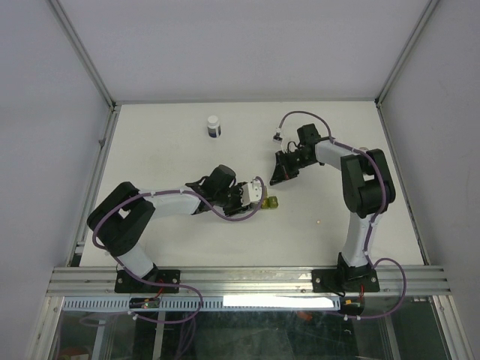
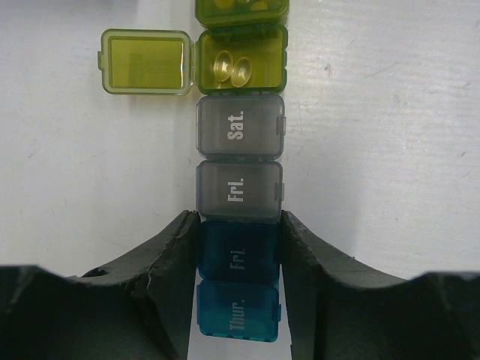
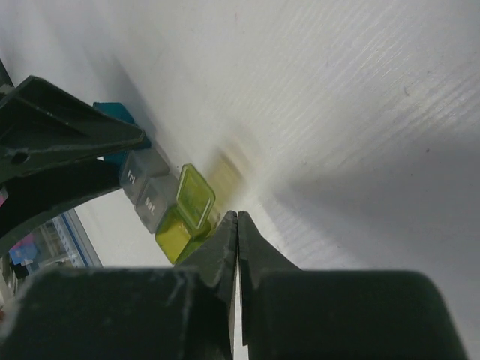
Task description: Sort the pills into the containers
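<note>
The containers form a strip on the white table, with blue, grey and green compartments. My left gripper is shut on the strip's blue "Fri." compartment, one finger on each side. One green compartment has its lid open and holds two yellow pills. The strip's far end compartment also holds pills. In the top view the strip lies at the left gripper. One loose pill lies on the table. My right gripper is shut, nothing visible in it, hovering beside the open green compartment.
A white-capped dark bottle stands at the back of the table. Metal frame rails border the table left and right. My right arm reaches in from the right, its gripper just behind the strip.
</note>
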